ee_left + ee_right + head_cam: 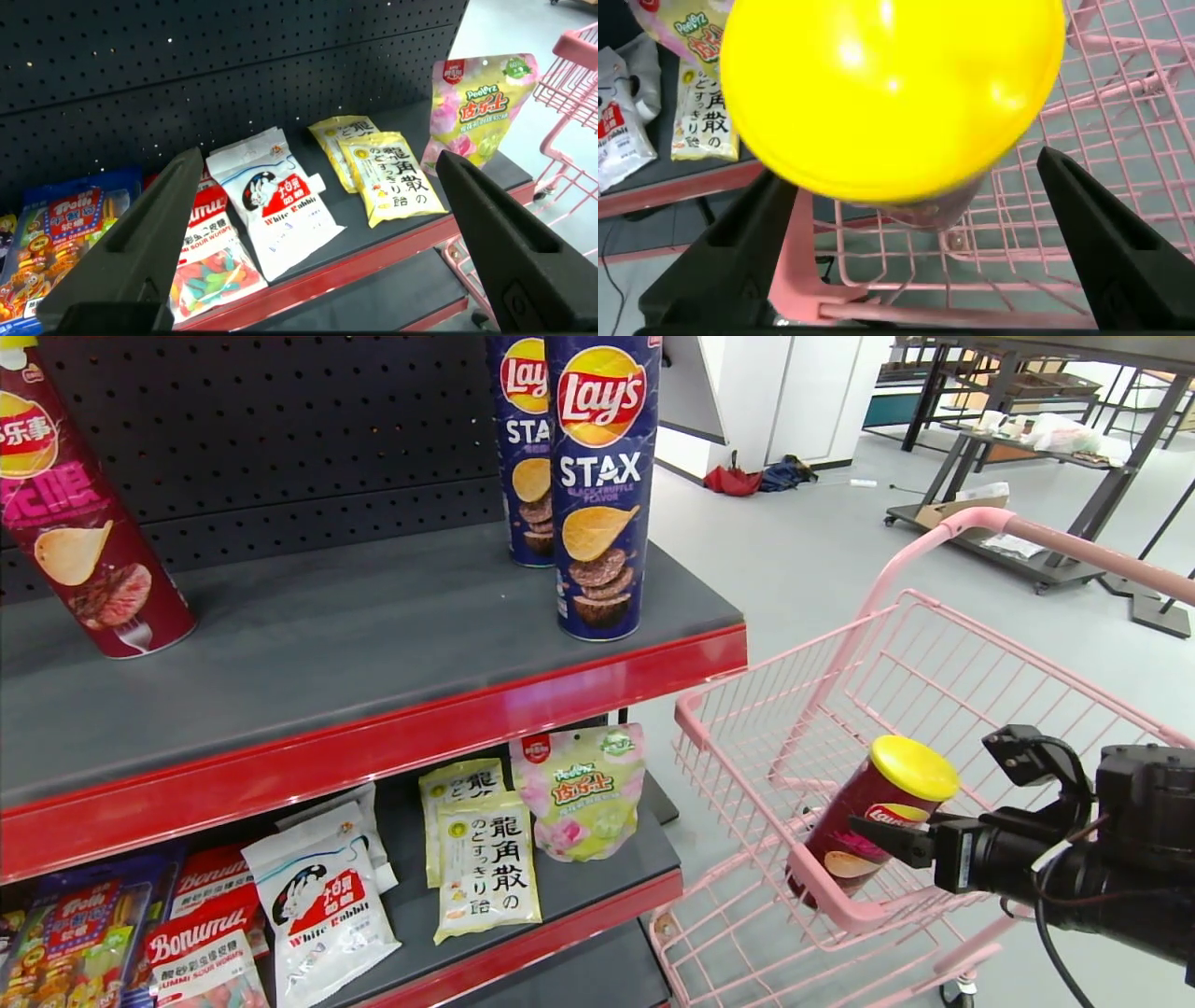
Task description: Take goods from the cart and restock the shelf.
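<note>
A red chip can (864, 826) with a yellow lid (892, 93) sits tilted just inside the near rim of the pink cart (738, 770). My right gripper (885, 838) is open around it, one finger (1106, 247) on each side of its body. The upper shelf (327, 644) carries two blue chip cans (602, 485) at its right end and a red chip can (79, 532) at the left. My left gripper (308, 252) is open with nothing between its fingers, and faces the snack bags on the lower shelf (392, 238).
The lower shelf holds a white candy bag (322, 905), yellow lozenge packets (481, 859) and a green-pink pouch (583, 793). A broad bare stretch of the upper shelf lies between the red and blue cans. Metal racks (1036, 448) stand far behind the cart.
</note>
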You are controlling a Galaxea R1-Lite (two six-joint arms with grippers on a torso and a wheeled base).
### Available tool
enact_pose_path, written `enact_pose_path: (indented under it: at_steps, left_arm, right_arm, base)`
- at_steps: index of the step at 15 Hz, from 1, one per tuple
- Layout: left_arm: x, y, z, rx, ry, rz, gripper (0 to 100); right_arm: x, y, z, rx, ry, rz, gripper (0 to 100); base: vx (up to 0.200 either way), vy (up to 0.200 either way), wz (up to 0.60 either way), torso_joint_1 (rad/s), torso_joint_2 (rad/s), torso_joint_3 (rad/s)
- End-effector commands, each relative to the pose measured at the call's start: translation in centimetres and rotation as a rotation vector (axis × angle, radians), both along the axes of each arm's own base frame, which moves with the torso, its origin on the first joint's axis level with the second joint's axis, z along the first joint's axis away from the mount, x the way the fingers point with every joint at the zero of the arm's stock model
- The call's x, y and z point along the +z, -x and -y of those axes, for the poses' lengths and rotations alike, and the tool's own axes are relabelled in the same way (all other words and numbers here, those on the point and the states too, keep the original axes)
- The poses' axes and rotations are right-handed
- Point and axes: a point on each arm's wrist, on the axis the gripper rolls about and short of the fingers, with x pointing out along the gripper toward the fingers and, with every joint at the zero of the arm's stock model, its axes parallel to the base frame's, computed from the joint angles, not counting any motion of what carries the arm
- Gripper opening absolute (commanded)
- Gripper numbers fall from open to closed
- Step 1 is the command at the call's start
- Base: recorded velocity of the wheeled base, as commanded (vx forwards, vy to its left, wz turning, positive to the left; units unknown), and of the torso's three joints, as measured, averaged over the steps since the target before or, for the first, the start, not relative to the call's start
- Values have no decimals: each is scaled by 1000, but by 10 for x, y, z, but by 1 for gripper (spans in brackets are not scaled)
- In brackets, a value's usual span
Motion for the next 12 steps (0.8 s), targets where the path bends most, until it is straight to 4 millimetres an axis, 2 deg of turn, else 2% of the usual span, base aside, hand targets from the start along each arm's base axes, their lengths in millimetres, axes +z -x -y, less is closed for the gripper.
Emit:
enact_pose_path:
  at_steps: [1,8,12]
  left_arm:
    - [0,0,0,1,0,0,100]
    - [0,0,0,1,0,0,100]
    - [0,0,0,1,0,0,100]
  right_arm:
    - [-4,-4,-1,0,1,-16,100]
    - [-5,-7,-1,0,1,-18,100]
    - [-5,-17,-2,2,0,-9,100]
  base:
    - [0,0,0,0,0,0]
    - [0,0,0,0,0,0]
    - [0,0,0,0,0,0]
